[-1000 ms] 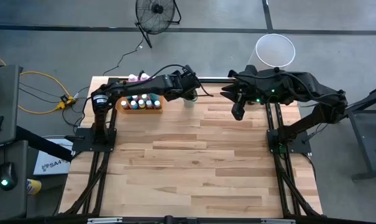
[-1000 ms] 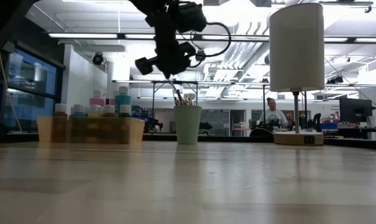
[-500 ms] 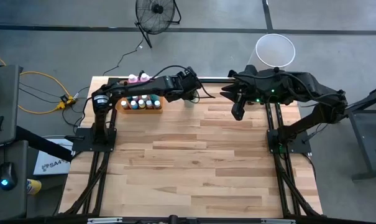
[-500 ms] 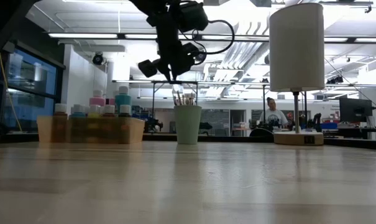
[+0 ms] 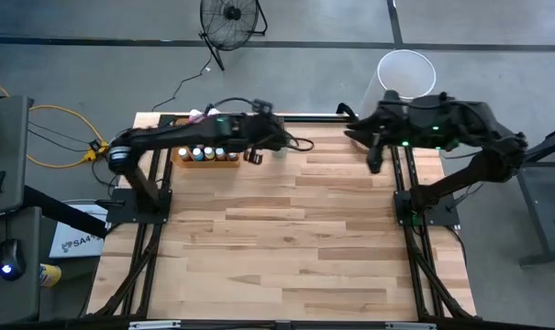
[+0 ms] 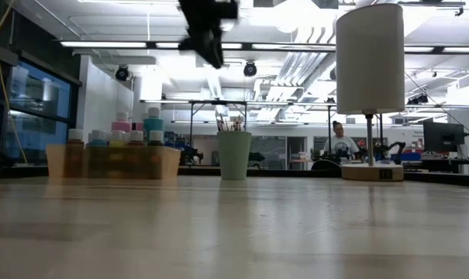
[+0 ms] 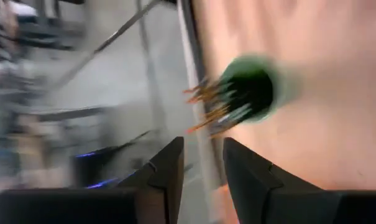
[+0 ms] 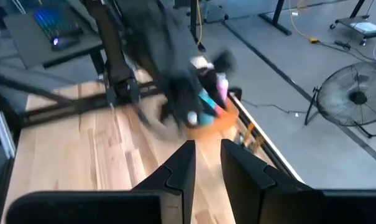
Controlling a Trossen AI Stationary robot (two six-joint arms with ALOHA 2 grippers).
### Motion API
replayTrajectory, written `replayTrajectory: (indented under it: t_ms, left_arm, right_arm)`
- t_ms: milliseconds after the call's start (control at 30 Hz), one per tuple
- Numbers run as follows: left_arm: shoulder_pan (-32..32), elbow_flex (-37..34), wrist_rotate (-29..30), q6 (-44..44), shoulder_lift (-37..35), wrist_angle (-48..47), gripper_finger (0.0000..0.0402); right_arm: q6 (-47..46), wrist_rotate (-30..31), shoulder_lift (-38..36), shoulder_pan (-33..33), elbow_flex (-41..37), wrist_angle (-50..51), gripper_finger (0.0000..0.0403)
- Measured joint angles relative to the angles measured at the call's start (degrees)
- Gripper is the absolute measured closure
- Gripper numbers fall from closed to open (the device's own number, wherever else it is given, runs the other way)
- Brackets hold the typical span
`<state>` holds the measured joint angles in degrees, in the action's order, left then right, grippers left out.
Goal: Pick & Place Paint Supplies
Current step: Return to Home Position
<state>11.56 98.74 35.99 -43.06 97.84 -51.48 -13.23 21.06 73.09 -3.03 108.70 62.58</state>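
Paint bottles (image 5: 204, 152) are standing in the orange tray (image 6: 110, 164), likely light and slick, best gripped around the body. Brushes (image 6: 229, 124) are sitting in the green cup (image 6: 234, 156). Left gripper (image 5: 252, 156) is hovering near it and right gripper (image 5: 374, 162) farther off, both parted and empty.

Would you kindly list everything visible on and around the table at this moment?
paint bottles: several, pale caps, taller pink and blue behind; in the tray
orange tray: one; table's far-left edge
green cup: one; beside the tray
brushes: a bunch; standing in the cup
lamp: one, white shade; table's far right
table: one, pale wood
fan: one, black; floor beyond the table
person: one; room behind
left gripper: dark; high near the cup
right gripper: dark; above the table's far right
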Motion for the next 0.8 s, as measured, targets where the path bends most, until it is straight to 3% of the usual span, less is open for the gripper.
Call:
replayTrajectory:
  t_ms: [100,200,367,500,633,800]
  left_arm:
    - [-1.47,0.0,-8.29,14.76,-5.95,-4.42,0.0293]
    - [-2.65,0.0,-15.99,26.32,-12.06,-9.85,0.0293]
    - [-4.3,-0.13,-28.41,35.91,-21.09,-15.05,0.0293]
    - [-7.46,-5.53,-30.77,38.76,-29.85,-12.12,0.0293]
    - [-11.88,-18.6,-30.7,43.68,-40.95,-2.84,0.0293]
    - [-18.1,-39.2,-30.62,51.58,-56.89,15.11,0.0293]
  right_arm:
    - [-0.38,-0.04,-2.62,-0.79,0.0,5.77,0.0332]
    - [-6.58,0.37,-4.89,-1.52,0.0,10.96,0.0332]
    - [-21.98,5.26,-6.59,-1.64,0.0,18.62,0.0332]
    - [-24.79,11.74,-6.38,-5.16,-3.44,20.35,0.0332]
    - [-29.0,15.08,-9.74,-11.36,-15.07,11.51,0.0332]
    - [-27.25,13.33,-16.04,-16.78,-36.1,-18.31,0.0332]
